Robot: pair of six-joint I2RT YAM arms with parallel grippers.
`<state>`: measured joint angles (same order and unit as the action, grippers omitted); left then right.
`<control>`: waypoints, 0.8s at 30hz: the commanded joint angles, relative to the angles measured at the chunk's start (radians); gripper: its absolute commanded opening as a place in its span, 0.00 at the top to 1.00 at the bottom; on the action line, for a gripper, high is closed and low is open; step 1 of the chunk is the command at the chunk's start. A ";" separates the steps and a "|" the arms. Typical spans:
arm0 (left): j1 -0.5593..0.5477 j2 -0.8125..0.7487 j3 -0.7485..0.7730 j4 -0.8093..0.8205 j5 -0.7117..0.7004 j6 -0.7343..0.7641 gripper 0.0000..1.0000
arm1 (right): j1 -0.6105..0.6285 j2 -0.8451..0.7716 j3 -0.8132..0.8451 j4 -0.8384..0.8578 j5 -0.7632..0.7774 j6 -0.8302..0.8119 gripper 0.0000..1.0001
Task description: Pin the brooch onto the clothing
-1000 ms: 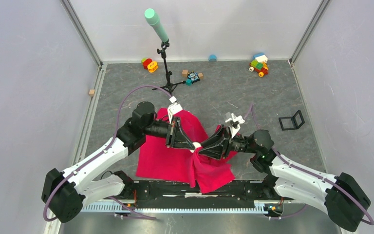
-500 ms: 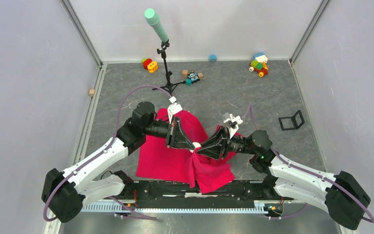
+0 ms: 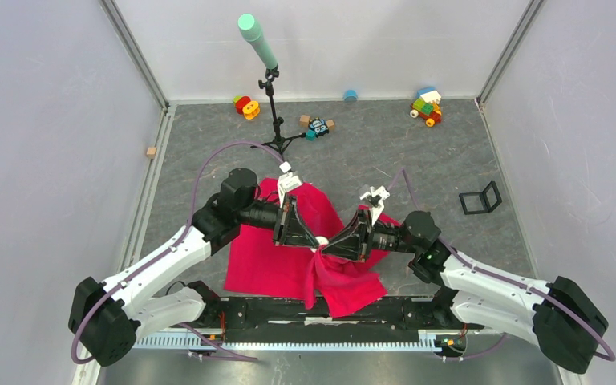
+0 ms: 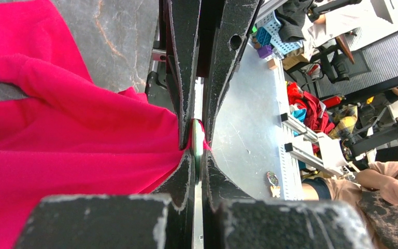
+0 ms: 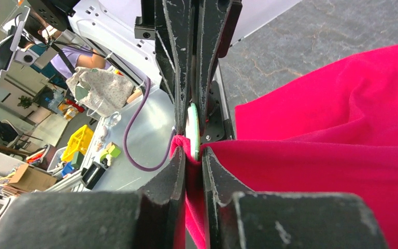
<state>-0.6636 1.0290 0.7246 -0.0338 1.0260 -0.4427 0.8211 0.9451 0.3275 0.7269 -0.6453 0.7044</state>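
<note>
Top external showed both arms meeting tip to tip above the desk (image 3: 208,136), over the near part of the clothing (image 3: 277,269). On the left, the left jaws were all but closed, nipping one edge of the brooch (image 3: 322,240). Both wrist views showed the disc edge-on, its flat faces against the pads and its plane in line with both sets of jaws. From the opposite side, the right jaws were pinched tight on a raised fold of red fabric at the disc's other edge. Neither arm was nearer. Fastening probably depended on the fold lying flat against the disc's back.
</note>
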 commanded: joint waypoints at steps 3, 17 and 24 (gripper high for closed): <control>-0.060 -0.024 0.055 -0.023 0.051 0.040 0.98 | -0.003 0.032 0.066 -0.098 0.176 0.008 1.00; -0.128 -0.020 0.076 -0.106 -0.006 0.099 0.98 | -0.022 0.073 0.097 -0.195 0.266 0.089 1.00; -0.131 -0.023 0.077 -0.106 -0.008 0.101 0.98 | -0.051 0.042 0.045 -0.193 0.344 0.154 1.00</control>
<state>-0.7273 1.0290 0.7406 -0.1894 0.8600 -0.3313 0.8165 0.9825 0.3752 0.5049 -0.5987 0.8345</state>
